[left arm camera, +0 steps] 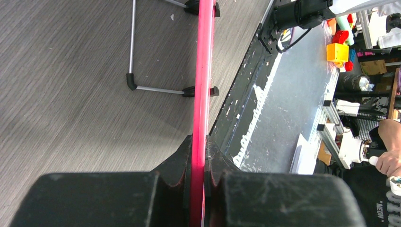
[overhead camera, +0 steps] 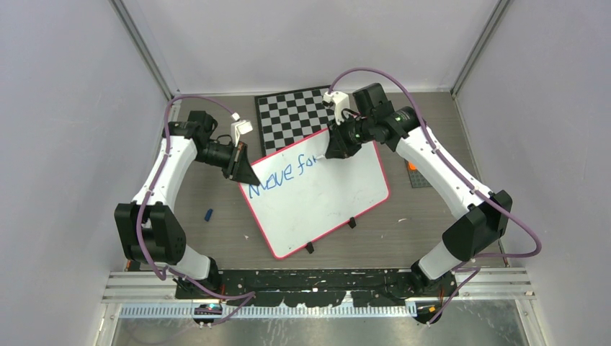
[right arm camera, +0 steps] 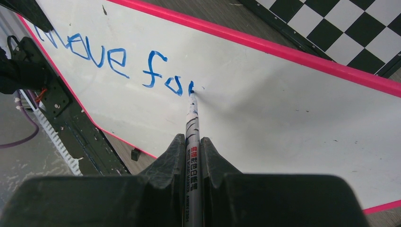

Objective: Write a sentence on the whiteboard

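Note:
The whiteboard [overhead camera: 328, 198] leans tilted on the table, white with a pink rim [left arm camera: 203, 75]. My left gripper [overhead camera: 243, 171] is shut on its left edge, and in the left wrist view the rim runs straight between the jaws of that left gripper [left arm camera: 199, 144]. Blue lettering of the sentence [overhead camera: 281, 175] reads "Move fo" plus a started stroke [right arm camera: 116, 59]. My right gripper [overhead camera: 333, 153] is shut on a silver whiteboard marker [right arm camera: 193, 142]. The marker's blue tip [right arm camera: 191, 89] touches the board just right of the "o".
A black-and-white checkered board [overhead camera: 302, 115] lies behind the whiteboard. A small blue cap [overhead camera: 209, 214] rests on the table left of the board. An orange piece [overhead camera: 412, 166] sits on a dark plate at the right. The board's wire stand [left arm camera: 142, 87] shows behind it.

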Tool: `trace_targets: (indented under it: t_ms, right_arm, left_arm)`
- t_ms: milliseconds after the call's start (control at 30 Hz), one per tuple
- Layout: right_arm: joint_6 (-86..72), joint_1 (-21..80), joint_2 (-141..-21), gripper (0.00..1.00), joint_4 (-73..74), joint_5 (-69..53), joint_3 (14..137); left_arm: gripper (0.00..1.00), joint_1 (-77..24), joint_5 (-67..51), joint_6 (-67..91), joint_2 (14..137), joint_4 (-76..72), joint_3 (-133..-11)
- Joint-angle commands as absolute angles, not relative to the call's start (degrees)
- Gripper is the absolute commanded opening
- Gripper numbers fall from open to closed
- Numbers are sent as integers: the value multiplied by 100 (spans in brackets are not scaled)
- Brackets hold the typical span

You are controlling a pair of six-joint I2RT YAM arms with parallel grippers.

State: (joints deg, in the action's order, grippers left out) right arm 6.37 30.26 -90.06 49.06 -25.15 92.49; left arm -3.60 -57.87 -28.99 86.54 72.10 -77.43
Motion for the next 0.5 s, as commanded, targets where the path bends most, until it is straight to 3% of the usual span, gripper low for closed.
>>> trace_targets:
  t_ms: [0, 467]
  right_arm:
    - [715, 3038, -9019, 0, 4703, -2342, 9278]
    - [750, 3037, -8895, 0, 4738, -2326, 9048]
  left_arm:
    - [0, -570, -4905, -3315, 8709, 6733, -7604]
    - [0, -571, -4898, -3322, 8725, 6733, -7585]
